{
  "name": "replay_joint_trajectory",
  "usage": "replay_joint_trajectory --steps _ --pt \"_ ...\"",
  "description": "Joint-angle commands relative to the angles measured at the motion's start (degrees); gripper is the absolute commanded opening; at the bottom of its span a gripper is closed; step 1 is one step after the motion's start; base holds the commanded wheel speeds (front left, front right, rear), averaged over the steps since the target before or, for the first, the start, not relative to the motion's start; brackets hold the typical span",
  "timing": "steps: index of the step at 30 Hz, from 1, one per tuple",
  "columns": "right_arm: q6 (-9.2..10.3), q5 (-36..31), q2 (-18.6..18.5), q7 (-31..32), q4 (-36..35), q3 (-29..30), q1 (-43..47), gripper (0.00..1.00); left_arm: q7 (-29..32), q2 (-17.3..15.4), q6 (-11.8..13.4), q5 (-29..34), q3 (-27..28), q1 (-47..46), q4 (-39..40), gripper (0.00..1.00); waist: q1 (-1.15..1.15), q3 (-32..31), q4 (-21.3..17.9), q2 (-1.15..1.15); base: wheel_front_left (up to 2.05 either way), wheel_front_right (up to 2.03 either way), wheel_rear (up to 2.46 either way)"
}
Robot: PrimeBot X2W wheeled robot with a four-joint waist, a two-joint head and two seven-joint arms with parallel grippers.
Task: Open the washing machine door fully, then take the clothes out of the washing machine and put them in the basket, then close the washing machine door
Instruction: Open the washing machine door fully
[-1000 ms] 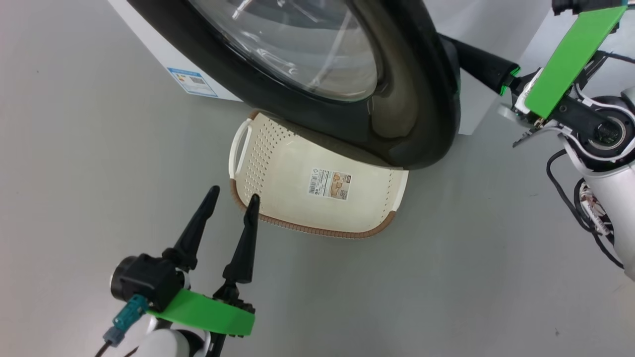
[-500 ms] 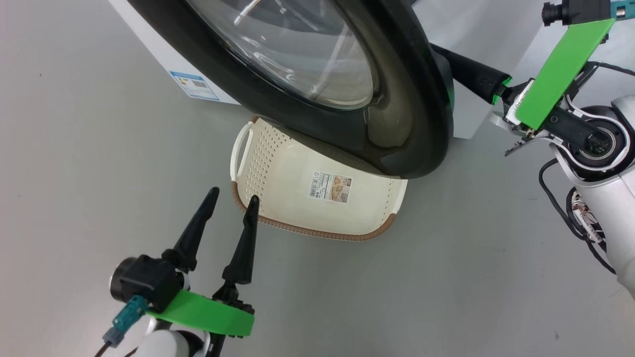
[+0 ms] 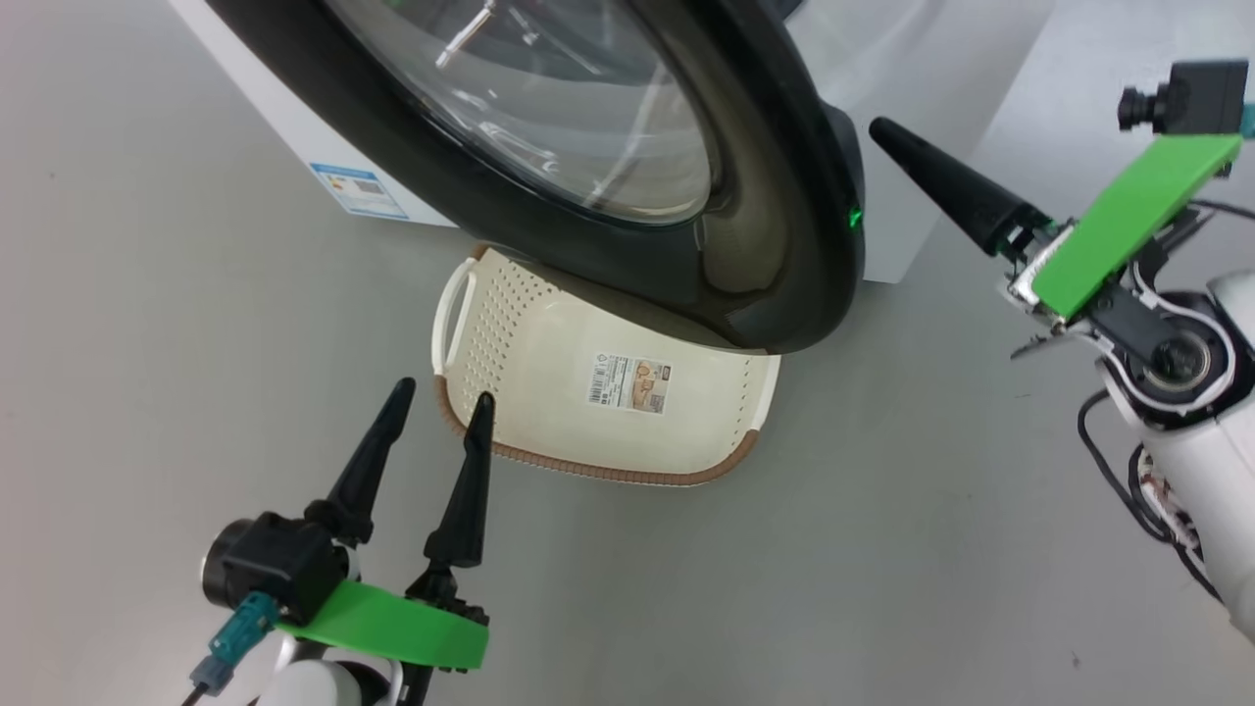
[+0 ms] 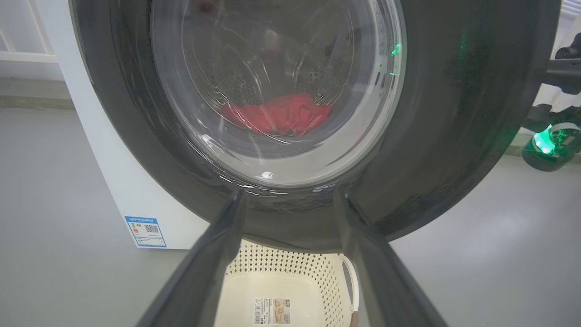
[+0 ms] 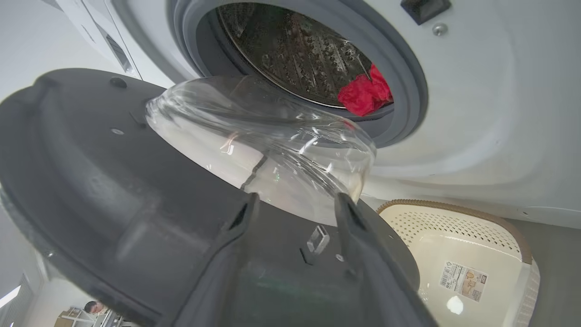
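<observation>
Right gripper [image 5: 296,197] spread – washing machine door [image 3: 775,226] covers part of basket [image 3: 588,469].

Grey floor [image 3: 882,549], smooth, w/ soft glare patch [image 4: 494,227] in left wrist view. White rail [image 4: 18,56] top-left there, by the wall. Right wrist view, bottom-left corner: 1 person [image 5: 93,307], far off, beside blurry shelving [image 5: 68,318]
</observation>
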State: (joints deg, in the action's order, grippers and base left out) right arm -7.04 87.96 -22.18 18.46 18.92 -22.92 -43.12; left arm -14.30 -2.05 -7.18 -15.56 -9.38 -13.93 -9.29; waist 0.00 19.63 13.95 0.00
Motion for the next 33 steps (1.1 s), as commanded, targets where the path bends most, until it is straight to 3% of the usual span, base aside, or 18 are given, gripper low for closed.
replay_joint_trajectory --steps 1,9,18,28,33 --pt "-0.45 -1.0 -0.4 -1.0 -1.4 0.0 2.2 1.00 -0.7 -0.8 -0.3 0.7 2.1 0.6 1.5 1.00 0.00 -0.3 -0.7 0.00 0.00 0.00 0.00" --pt "-0.45 -2.1 -1.4 -6.7 -1.5 -1.0 9.8 1.00 -0.7 -0.8 -0.3 1.5 3.9 1.6 1.4 1.00 0.00 -1.1 -3.0 0.00 0.00 0.00 0.00" --pt "-0.45 -8.8 -3.5 -15.8 0.0 -7.2 18.2 1.00 -0.7 -0.8 -0.3 2.2 6.0 3.3 1.0 1.00 0.00 -2.1 -5.2 0.00 0.00 0.00 0.00" --pt "-0.45 -10.6 -4.1 -27.1 0.3 -10.0 22.6 1.00 -0.7 -0.8 -0.3 2.9 7.4 3.7 0.1 1.00 0.00 -2.6 -6.6 0.00 0.00 0.00 0.00" --pt "-0.45 -14.5 -5.7 -32.1 0.6 -12.0 23.9 1.00 -0.7 -0.8 -0.3 3.3 7.8 3.8 -0.4 1.00 0.00 -2.9 -7.0 0.00 0.00 0.00 0.00"
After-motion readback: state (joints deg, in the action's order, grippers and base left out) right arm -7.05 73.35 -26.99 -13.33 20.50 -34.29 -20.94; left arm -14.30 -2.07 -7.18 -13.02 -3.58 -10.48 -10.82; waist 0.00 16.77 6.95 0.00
